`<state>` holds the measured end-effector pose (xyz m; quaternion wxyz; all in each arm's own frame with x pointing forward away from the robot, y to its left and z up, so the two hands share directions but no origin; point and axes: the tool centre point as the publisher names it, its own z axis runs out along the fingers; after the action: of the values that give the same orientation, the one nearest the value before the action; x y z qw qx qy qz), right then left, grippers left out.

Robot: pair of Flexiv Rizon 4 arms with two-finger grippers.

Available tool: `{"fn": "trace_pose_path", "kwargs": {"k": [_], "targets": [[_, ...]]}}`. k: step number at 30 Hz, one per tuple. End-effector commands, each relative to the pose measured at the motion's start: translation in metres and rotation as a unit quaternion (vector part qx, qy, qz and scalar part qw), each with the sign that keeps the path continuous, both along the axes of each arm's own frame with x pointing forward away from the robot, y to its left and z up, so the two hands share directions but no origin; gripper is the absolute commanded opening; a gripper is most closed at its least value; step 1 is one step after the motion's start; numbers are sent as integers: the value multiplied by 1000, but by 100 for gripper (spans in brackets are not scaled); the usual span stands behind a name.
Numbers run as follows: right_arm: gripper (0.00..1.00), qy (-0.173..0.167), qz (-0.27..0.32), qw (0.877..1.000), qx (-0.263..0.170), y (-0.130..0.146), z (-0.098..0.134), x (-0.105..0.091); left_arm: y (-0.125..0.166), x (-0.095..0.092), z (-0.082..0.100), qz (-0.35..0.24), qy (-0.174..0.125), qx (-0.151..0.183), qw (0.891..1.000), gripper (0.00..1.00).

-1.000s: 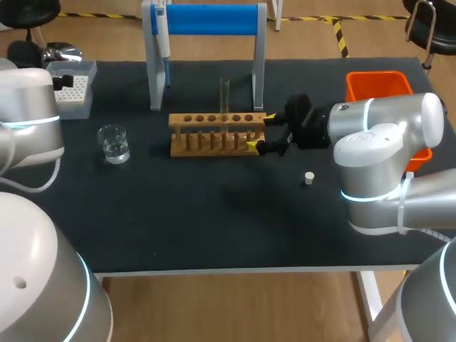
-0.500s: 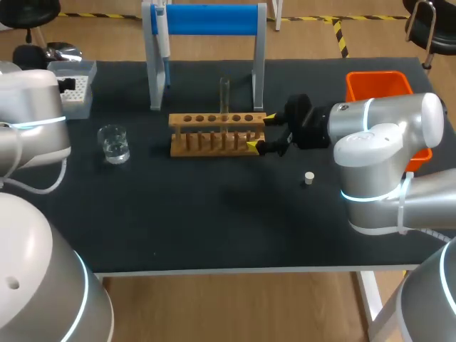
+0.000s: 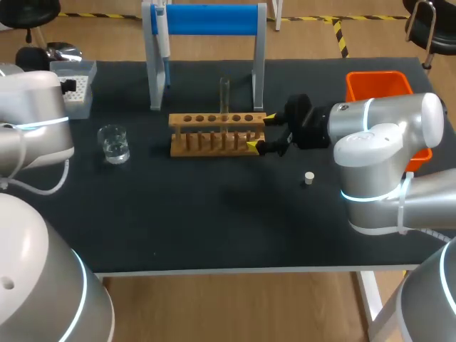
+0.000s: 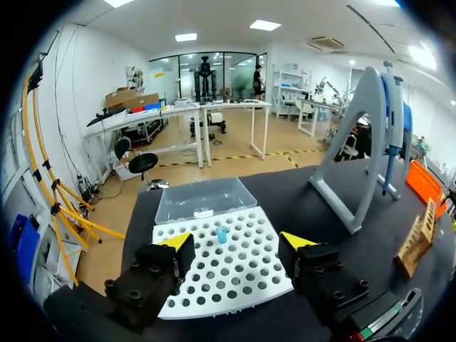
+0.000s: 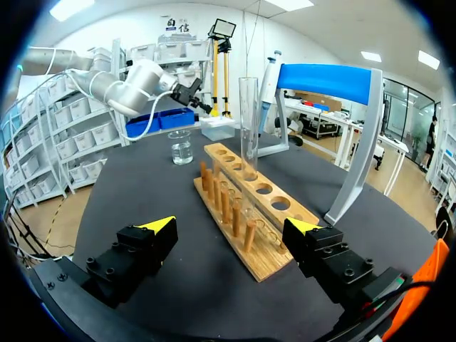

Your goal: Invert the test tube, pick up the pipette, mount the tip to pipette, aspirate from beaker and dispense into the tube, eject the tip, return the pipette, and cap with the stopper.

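The tall clear glass test tube [image 5: 248, 121] stands upright, open end up, in the wooden rack [image 5: 260, 258], just ahead of the right gripper [image 5: 231, 226], whose jaws are spread wide at the rack's near end, holding nothing. Beyond the rack, a small glass beaker [image 5: 181, 151] holds clear liquid. The left gripper [image 4: 237, 241] gapes over a white perforated tip box [image 4: 228, 285]; one pale blue pipette tip [image 4: 221, 234] sits in it, ahead between the jaws

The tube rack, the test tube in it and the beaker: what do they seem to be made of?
The tube rack looks like unpainted wood: matt light brown, pegs the same colour. The test tube is clear, glass or plastic; the background shows through it. The beaker is also clear and glossy, probably glass, though plastic is possible.
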<state>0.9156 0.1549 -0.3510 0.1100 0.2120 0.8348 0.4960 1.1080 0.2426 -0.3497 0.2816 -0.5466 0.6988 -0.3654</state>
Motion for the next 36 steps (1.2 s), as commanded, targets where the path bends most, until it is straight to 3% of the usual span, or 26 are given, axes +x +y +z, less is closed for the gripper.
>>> {"fn": "trace_pose_path", "kwargs": {"k": [1, 36], "targets": [[100, 1, 0, 1000, -1, 0, 0, 0, 0, 4, -3, 1, 0, 0, 1000, 73], [100, 1, 0, 1000, -1, 0, 0, 0, 2, 23, -11, -5, -2, -1, 1000, 61]]}}
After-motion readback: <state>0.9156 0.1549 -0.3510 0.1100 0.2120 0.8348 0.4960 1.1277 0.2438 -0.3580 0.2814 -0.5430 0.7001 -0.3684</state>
